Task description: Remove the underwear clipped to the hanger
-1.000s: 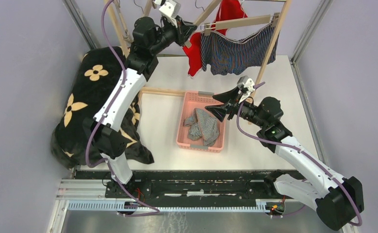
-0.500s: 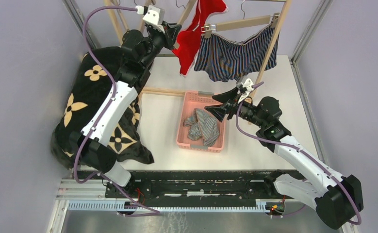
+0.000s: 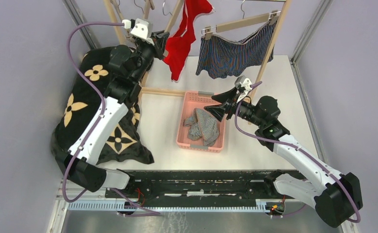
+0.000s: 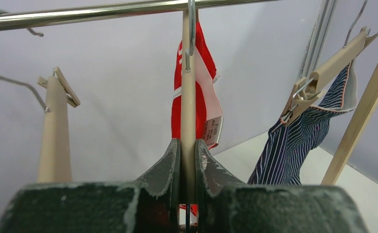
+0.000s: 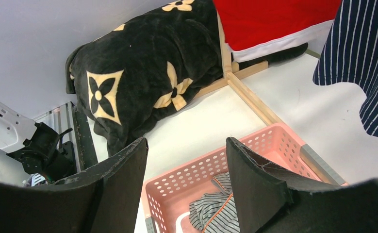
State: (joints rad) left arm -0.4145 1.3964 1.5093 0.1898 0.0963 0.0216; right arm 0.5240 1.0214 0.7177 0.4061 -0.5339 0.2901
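The red briefs (image 3: 178, 46) are cut off at the top edge. They hang on a wooden hanger (image 4: 187, 109) that the left gripper (image 4: 188, 148) pinches tight in its jaws. Both have moved left. The right gripper (image 3: 218, 105) has its jaws open, empty.

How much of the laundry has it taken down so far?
One done: the striped briefs lie in the pink basket. In hand: the left end effector is clamped on the wooden hanger carrying the red briefs. Left: those and the dark blue boxers, both on hangers. The right end effector hovers open.
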